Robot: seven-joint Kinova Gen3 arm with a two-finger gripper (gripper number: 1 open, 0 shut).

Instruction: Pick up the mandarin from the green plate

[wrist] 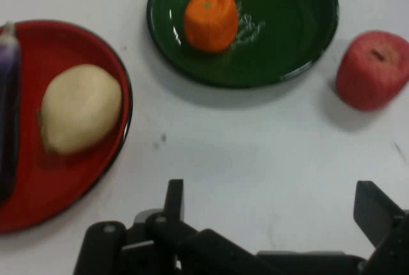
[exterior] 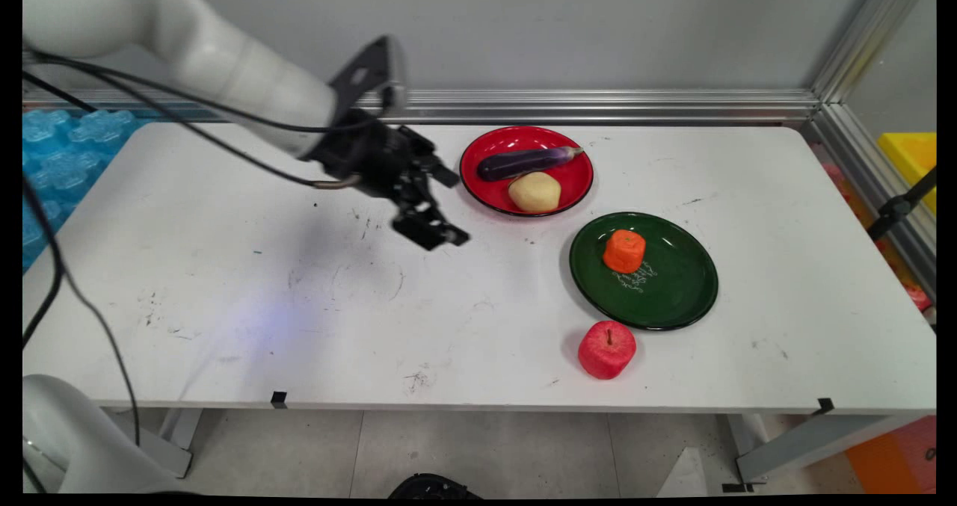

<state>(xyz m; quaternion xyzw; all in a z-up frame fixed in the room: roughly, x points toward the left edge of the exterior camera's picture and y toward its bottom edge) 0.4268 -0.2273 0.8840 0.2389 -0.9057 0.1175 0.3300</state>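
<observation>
Gripper (exterior: 430, 218): jaws apart, holding nothing, above bare tabletop (exterior: 299, 297), just left of red plate (exterior: 576, 192). Red plate: eggplant (exterior: 523, 163), potato (exterior: 534, 191). Green plate (exterior: 673, 297): orange (exterior: 624, 251). Apple (exterior: 606, 349): on tabletop, beside green plate.

The tool (exterior: 441, 211) is hovering over the worktop (exterior: 299, 304), just left of the red plate (exterior: 478, 181) that is holding an eggplant (exterior: 523, 162) and a potato (exterior: 534, 192).

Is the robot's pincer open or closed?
Open. In the hand view the pincer has its two fingers standing far apart over bare white table, with nothing between them.
</observation>
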